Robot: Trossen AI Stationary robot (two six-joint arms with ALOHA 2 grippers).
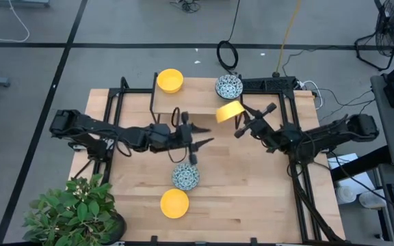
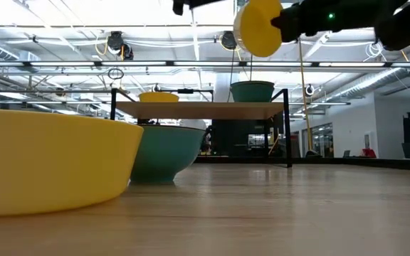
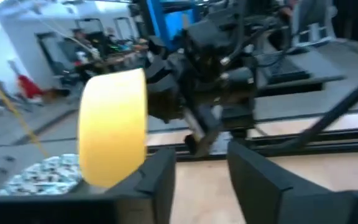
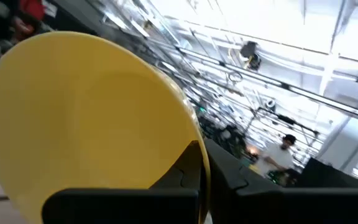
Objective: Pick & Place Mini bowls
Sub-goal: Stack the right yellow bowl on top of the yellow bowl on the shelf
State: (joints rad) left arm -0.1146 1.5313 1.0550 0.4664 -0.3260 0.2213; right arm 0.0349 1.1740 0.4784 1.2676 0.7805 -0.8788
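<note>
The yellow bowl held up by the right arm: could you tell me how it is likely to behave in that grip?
The yellow bowl probably stays rigid: its rim keeps a clean round shape in the right tool. It seems light, since a pinch on the rim alone carries it tilted on edge. Its smooth surface may be slippery, so it could swivel or slide out.

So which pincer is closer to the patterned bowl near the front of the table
Left. The left pincer hangs open just beyond the patterned bowl, toward the table's middle. The right pincer is farther off toward the back, shut on a yellow bowl in the air.
</note>
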